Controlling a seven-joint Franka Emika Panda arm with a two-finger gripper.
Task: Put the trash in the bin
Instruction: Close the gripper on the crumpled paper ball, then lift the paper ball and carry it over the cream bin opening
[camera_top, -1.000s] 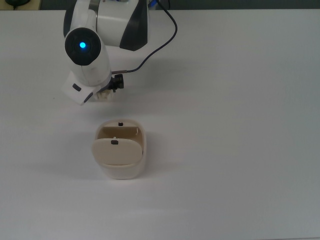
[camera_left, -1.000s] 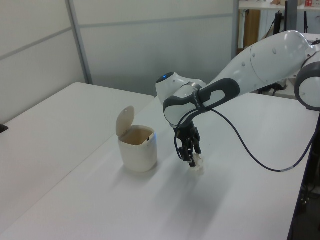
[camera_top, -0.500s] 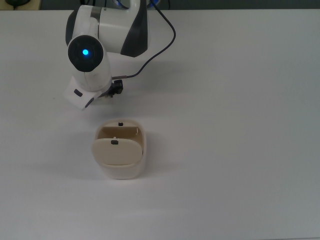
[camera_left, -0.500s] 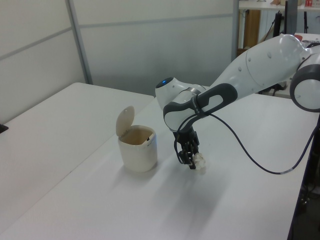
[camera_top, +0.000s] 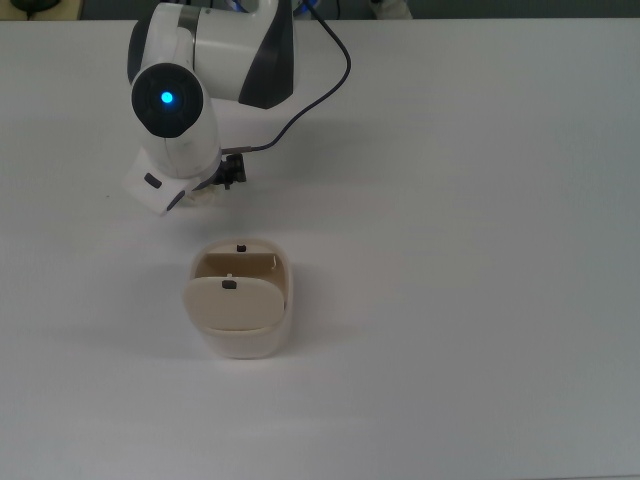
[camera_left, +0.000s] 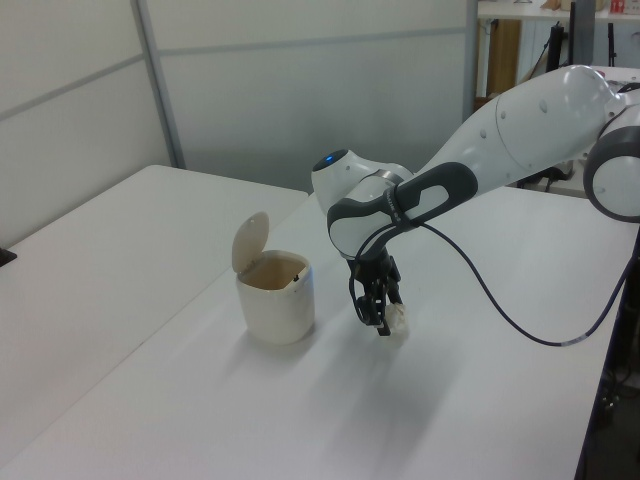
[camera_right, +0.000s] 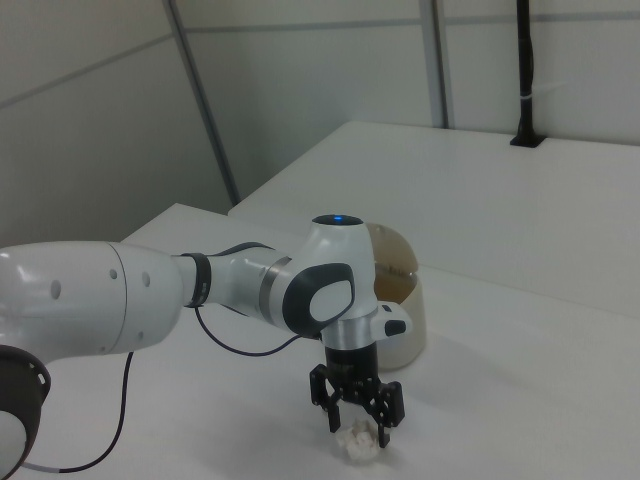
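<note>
The trash (camera_right: 357, 440), a small crumpled cream-white wad, sits between the black fingers of my gripper (camera_right: 357, 425), which is open low over the white table. In the left view the trash (camera_left: 398, 319) shows at the tips of the gripper (camera_left: 384, 320), to the right of the bin (camera_left: 275, 297). The bin (camera_top: 240, 300) is beige with its flap lid tipped up and its mouth open. In the top view the arm's hand covers most of the gripper (camera_top: 205, 190), which is just beside the bin. In the right view the bin (camera_right: 403, 305) stands behind the arm.
A black cable (camera_top: 325, 85) loops from the arm over the table (camera_top: 480, 250). The table edge with a grey wall beyond runs along the left view's upper left. White table surface stretches around the bin on all sides.
The hand has shifted slightly back and forth beside the bin in the top view. In the left view the fingers have moved down a little. The bin has not moved.
</note>
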